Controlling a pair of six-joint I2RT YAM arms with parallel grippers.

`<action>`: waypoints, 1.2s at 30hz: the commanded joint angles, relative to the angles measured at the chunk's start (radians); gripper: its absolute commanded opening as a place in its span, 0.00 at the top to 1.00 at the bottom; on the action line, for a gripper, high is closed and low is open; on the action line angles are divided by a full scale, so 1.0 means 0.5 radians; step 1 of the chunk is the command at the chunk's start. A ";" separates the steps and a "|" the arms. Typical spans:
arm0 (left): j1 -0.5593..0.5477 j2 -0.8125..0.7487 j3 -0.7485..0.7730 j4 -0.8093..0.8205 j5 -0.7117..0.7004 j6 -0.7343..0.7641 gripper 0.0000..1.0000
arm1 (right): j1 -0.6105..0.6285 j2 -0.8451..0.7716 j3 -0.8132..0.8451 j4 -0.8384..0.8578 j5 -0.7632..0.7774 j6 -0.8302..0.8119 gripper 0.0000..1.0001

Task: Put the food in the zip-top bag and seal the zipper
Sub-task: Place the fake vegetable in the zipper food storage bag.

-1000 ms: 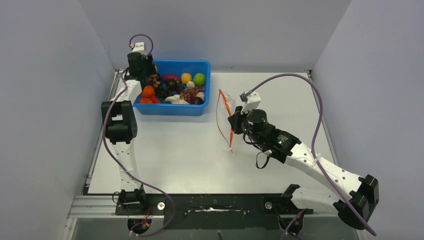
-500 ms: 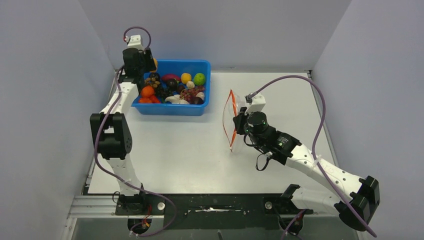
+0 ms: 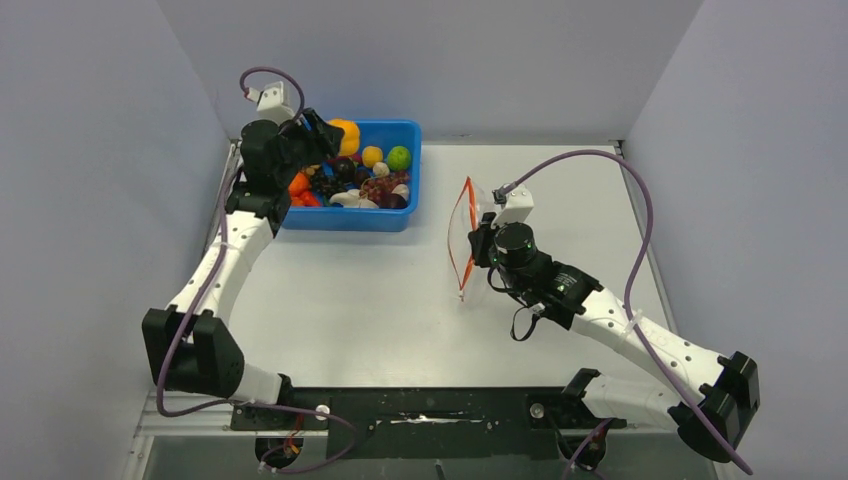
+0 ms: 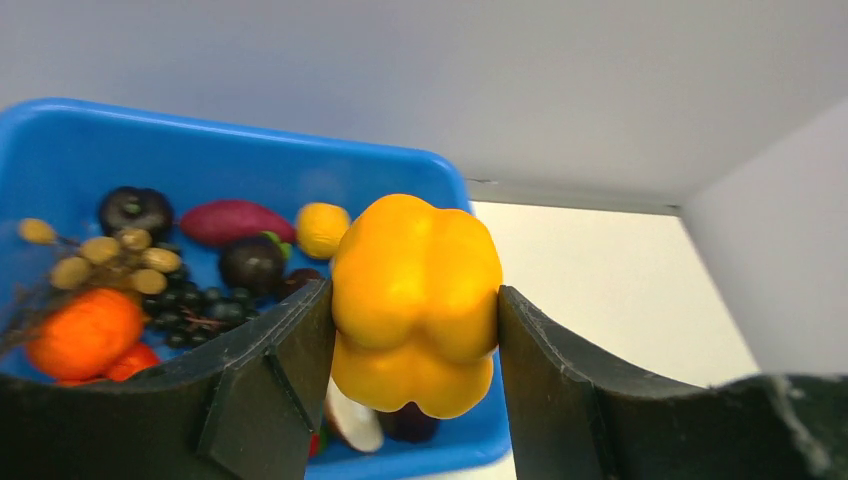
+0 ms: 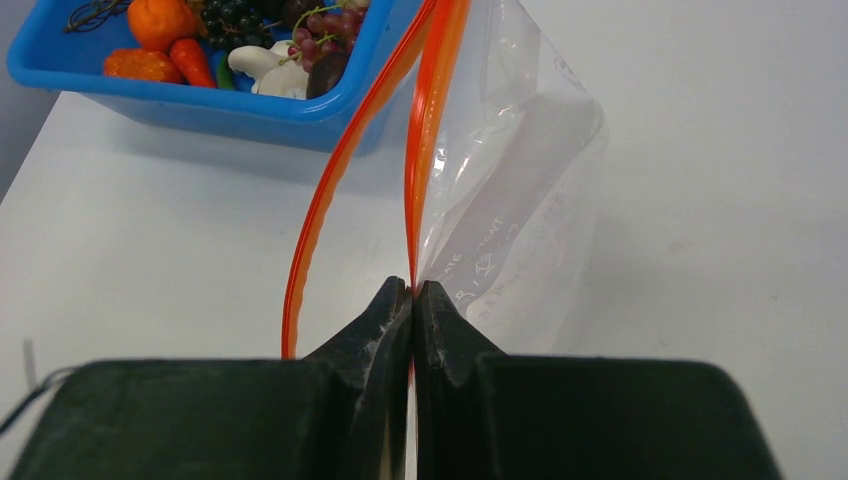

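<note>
My left gripper (image 3: 330, 135) (image 4: 415, 310) is shut on a yellow pepper (image 3: 344, 134) (image 4: 415, 300) and holds it above the blue bin's back left part. More food lies in the bin: an orange (image 4: 85, 330), dark grapes (image 4: 190, 310), a yellow ball (image 3: 372, 156), a green ball (image 3: 399, 158). My right gripper (image 3: 477, 243) (image 5: 412, 290) is shut on one side of the zip-top bag (image 3: 470, 225) (image 5: 520, 200). The bag is held up above the table with its red-orange zipper (image 3: 460, 240) (image 5: 330, 190) gaping open toward the left.
The blue plastic bin (image 3: 350, 220) (image 5: 250, 110) sits at the table's back left, close to the left wall. Purple cables loop above both arms (image 3: 620, 180). Grey walls enclose the table on three sides.
The left arm has lifted out of the bin with the yellow pepper and swung it up to the right. The right gripper has shifted the bag slightly right and holds it still.
</note>
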 commanded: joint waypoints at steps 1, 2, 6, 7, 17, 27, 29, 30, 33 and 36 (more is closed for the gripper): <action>-0.022 -0.240 -0.104 0.133 0.275 -0.228 0.79 | -0.019 -0.021 0.030 0.148 0.035 0.024 1.00; -0.028 -0.285 -0.136 0.110 0.316 -0.245 0.79 | -0.019 -0.018 0.022 0.165 0.038 0.030 1.00; -0.032 -0.477 -0.285 0.056 0.498 -0.288 0.79 | -0.026 0.010 0.033 0.180 0.042 0.042 1.00; -0.034 -0.521 -0.318 0.031 0.538 -0.287 0.79 | -0.029 0.017 0.042 0.182 0.030 0.033 1.00; -0.036 -0.970 -0.825 0.020 0.906 -0.338 0.80 | -0.030 0.050 -0.011 0.351 -0.101 -0.037 1.00; -0.106 -1.044 -1.206 1.039 1.289 -1.202 0.80 | -0.029 0.185 0.053 0.389 -0.260 0.014 1.00; -0.132 -0.989 -1.243 1.198 1.327 -1.337 0.80 | -0.030 0.188 0.048 0.451 -0.315 0.017 1.00; -0.144 -0.956 -1.259 1.277 1.353 -1.395 0.81 | -0.029 0.188 0.045 0.479 -0.343 0.021 1.00; -0.175 -0.863 -1.300 1.447 1.406 -1.537 0.82 | -0.023 0.184 0.047 0.537 -0.395 0.031 1.00; -0.221 -0.808 -1.305 1.507 1.399 -1.586 0.83 | -0.012 0.183 0.055 0.544 -0.367 0.067 1.00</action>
